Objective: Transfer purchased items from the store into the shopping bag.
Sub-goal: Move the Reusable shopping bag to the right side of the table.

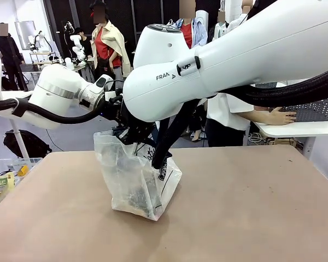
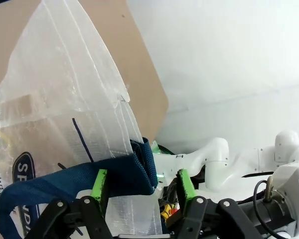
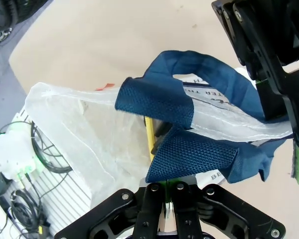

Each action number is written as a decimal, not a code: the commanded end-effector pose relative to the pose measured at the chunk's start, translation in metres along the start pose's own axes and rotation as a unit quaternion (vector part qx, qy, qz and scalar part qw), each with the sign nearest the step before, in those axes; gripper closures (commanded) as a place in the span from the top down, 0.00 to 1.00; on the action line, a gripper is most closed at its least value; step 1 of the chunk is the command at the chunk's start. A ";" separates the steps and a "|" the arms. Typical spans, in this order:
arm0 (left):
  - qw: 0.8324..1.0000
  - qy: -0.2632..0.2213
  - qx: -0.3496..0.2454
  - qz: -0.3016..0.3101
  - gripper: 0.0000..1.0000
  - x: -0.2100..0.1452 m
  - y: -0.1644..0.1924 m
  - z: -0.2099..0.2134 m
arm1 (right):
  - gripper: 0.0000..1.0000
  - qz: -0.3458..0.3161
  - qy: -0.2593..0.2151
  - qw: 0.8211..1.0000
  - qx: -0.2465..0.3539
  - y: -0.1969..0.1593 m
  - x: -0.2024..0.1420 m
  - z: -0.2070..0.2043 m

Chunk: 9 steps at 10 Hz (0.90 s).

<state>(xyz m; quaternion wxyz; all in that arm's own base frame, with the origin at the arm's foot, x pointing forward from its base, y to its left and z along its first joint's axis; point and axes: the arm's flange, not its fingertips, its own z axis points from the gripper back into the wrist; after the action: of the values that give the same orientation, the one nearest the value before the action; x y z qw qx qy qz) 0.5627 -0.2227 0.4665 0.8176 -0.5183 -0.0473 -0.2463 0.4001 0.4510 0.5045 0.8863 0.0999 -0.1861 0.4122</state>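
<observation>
Centrally, low in the front view, the bag (image 1: 135, 183) stands upright on the brown table (image 1: 251, 207), its mouth drawn up where both arms meet just above it. Left arm (image 1: 60, 93) enters from the left edge; right arm (image 1: 235, 54) sweeps across the upper right of the frame and leaves the grippers' black fingers in sight here.

Left wrist view: left gripper (image 2: 142, 188) rises from the bottom edge, its green pads (image 2: 99, 183) set apart on either side of a navy handle (image 2: 114, 175) and the frosted bag wall (image 2: 65, 99); whether the pads actually pinch the strap cannot be told. Part of the dark navy oval logo (image 2: 24, 174) shows at lower left.

Right wrist view: right gripper (image 3: 168, 199), at bottom centre, is clenched on the navy strap (image 3: 192, 154); fingers (image 3: 149, 206) meet with only a thin gap. Bag mouth (image 3: 114, 119) gapes at centre, and a yellow item (image 3: 149, 137) stands inside. Left gripper's black fingers fill the upper right corner.
</observation>
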 end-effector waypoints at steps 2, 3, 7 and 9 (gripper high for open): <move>1.000 0.000 0.021 -0.013 0.59 -0.001 -0.002 -0.004 | 0.00 0.016 -0.005 1.000 0.000 0.003 0.003 0.001; 1.000 -0.002 0.024 -0.012 0.49 -0.001 -0.003 -0.005 | 0.00 0.016 -0.005 1.000 -0.001 0.003 0.002 0.001; 0.999 -0.007 0.037 -0.007 0.00 0.000 -0.003 -0.006 | 0.00 0.019 -0.006 1.000 0.001 0.003 0.001 0.001; 0.999 -0.011 0.042 -0.006 0.00 0.001 -0.003 -0.008 | 0.00 0.022 -0.007 1.000 0.001 0.003 0.001 0.002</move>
<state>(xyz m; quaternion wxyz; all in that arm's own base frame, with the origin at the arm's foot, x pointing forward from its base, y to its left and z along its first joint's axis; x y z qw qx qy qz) 0.5650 -0.2250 0.4668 0.8288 -0.4985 -0.0650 -0.2456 0.3997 0.4513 0.5045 0.8851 0.0995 -0.1863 0.4147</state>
